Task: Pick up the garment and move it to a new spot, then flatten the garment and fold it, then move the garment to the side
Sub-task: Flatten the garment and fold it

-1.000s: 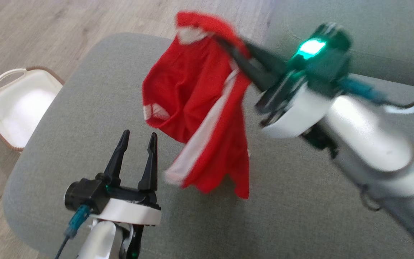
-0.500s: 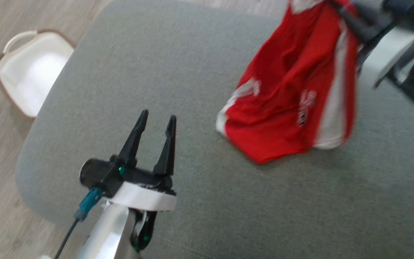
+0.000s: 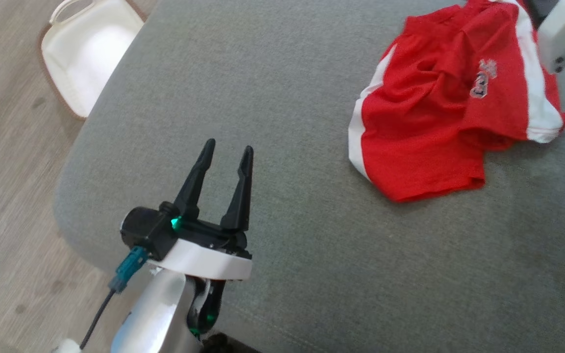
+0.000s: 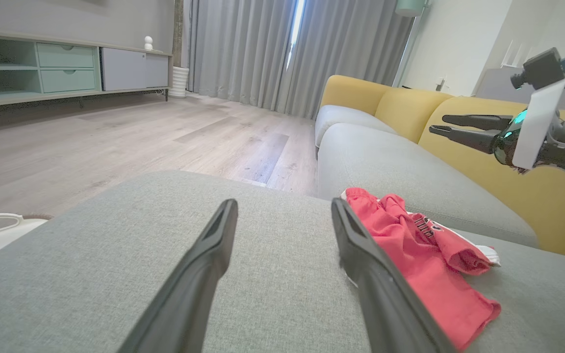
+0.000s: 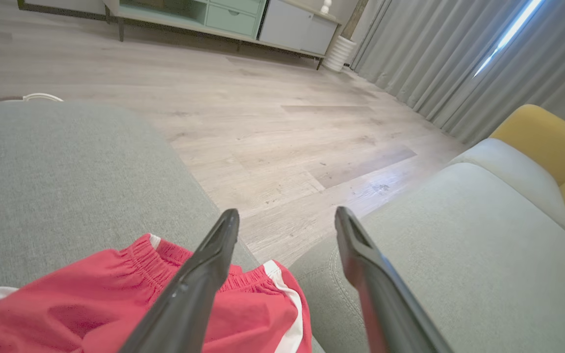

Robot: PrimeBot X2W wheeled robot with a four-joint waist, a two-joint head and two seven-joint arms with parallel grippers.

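On the far right part of a broad grey fabric ottoman (image 3: 272, 88) lay the garment, a pair of red shorts with white side stripes (image 3: 439, 117) and a small pale crest printed on one leg. The shorts were rumpled, not spread flat: one leg opening pointed toward the robot, the other was bunched under a fold, and the gathered waistband lay at the ottoman's far edge. Nothing gripped them.

The right gripper (image 5: 286, 212) hung above that waistband end with its two dark fingers spread wide and nothing between them; in its own wrist view the red cloth (image 5: 115, 304) sat beneath and behind the left-hand finger. From the left wrist view the same gripper (image 4: 438, 123) showed raised well clear of the fabric, level with the back of a yellow sofa with grey seat cushions (image 4: 410, 103). In the head view, its white wrist housing (image 3: 557, 29) cut across the top right corner.

The left gripper (image 3: 228, 145) hovered over the ottoman's near left part, well apart from the shorts, fingers parted and empty, pointing away from the robot. In the left wrist view the shorts (image 4: 424, 255) lay just past its right-hand finger.

Beside the ottoman's far left corner, a white plastic basket with a brown rim (image 3: 91, 59) stood on the pale wooden floor (image 3: 3, 147).
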